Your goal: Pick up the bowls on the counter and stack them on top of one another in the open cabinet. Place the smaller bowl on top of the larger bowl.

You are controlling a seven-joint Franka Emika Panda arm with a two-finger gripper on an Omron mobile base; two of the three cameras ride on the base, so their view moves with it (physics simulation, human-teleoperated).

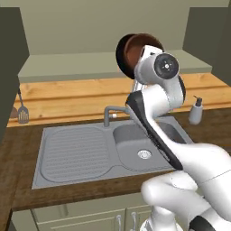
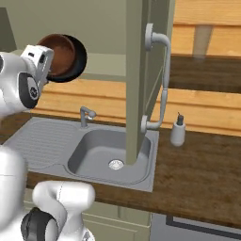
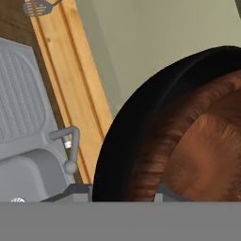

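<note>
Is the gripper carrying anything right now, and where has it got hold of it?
Yes: two nested bowls, a reddish-brown one inside a larger glossy black one, held up on edge by their rims. The gripper pinches the walls, one finger inside and one outside.

Even, soft rendered light, no glare; faint shadows under the faucet (image 2: 86, 114); the bowls look slightly blurred close up

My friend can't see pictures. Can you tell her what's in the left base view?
A white robot arm holds two nested bowls, a reddish-brown one inside a black one, tipped on their sides up at the open cabinet. Below are the grey sink, tap and soap dispenser on the wooden counter.
</note>
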